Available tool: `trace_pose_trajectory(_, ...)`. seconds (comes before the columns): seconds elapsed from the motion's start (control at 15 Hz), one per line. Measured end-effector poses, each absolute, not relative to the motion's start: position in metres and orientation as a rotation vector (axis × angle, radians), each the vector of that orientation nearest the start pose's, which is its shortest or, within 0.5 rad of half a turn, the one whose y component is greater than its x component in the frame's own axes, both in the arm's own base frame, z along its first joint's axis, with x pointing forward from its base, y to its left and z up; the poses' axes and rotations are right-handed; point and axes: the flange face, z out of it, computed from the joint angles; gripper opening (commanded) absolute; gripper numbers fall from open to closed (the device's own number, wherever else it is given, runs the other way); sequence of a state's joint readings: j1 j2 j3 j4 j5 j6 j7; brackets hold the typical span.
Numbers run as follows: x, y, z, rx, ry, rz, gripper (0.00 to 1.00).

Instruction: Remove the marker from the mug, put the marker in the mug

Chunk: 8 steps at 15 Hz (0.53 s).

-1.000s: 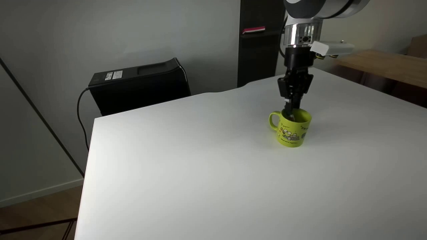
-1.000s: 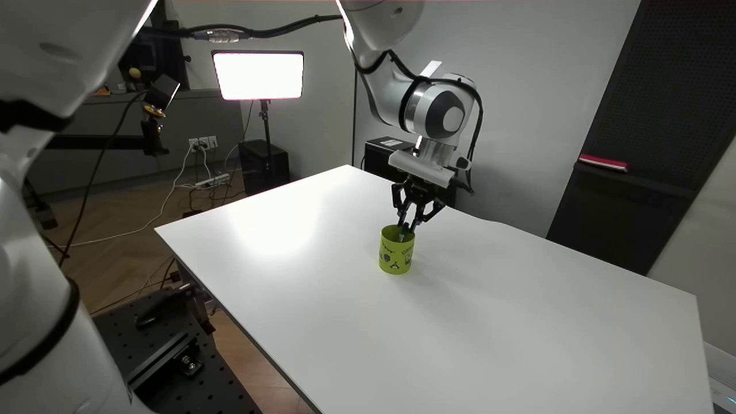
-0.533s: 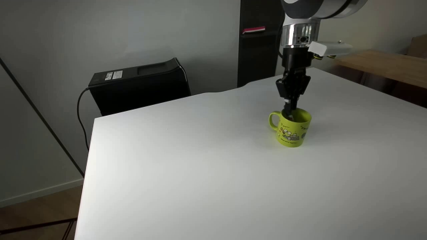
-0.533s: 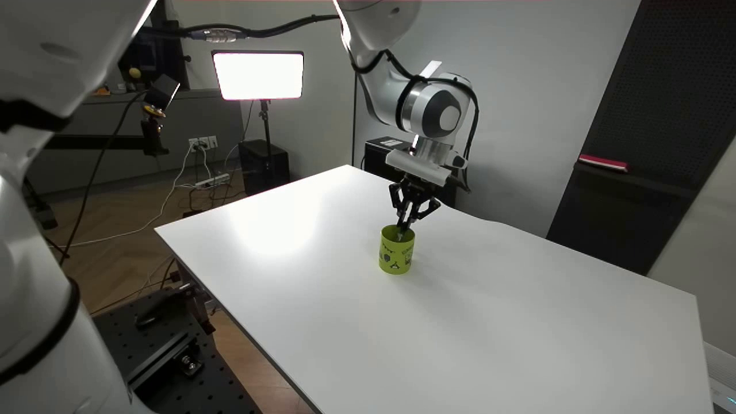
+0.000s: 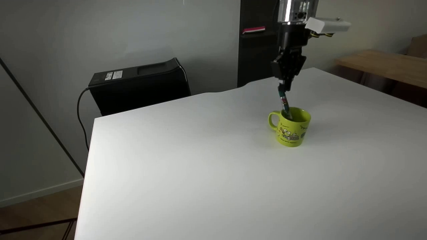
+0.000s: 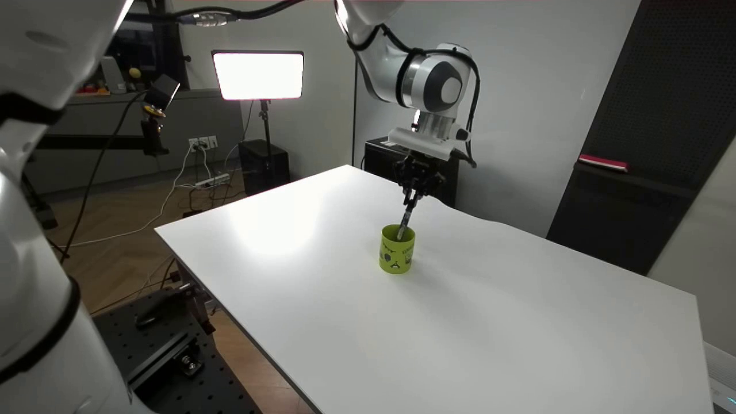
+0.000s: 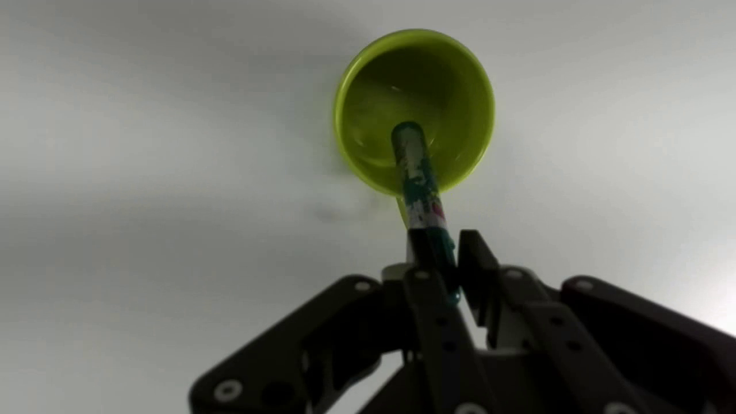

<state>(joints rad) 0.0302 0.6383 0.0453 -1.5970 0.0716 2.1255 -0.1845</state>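
Gripper [image 7: 445,242] has marker [image 7: 421,192] clamped near its top, lower end in mug [image 5: 291,132] from wrist-view 6 o'clock, presumably to draw it out.

One mug [image 5: 291,132], one marker [image 7: 424,201], one gripper [image 7: 444,238]

A broad white table [image 5: 186,166] with a lime-green mug [image 5: 291,132] upright on it.

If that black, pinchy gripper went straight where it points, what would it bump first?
Probably the round lime mug; the thin green marker in the gripper may touch inside first. Depth's unclear.
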Motion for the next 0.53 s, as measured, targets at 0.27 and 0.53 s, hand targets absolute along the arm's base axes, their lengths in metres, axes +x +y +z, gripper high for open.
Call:
trace_pose_trajectory(0.27, 0.69, 0.052, 0.309, -3.054, -0.323, 0.036, 0.04)
trace_pose_trajectory(0.53, 0.691, 0.057, 0.357, -3.052, -0.333, -0.068, 0.04)
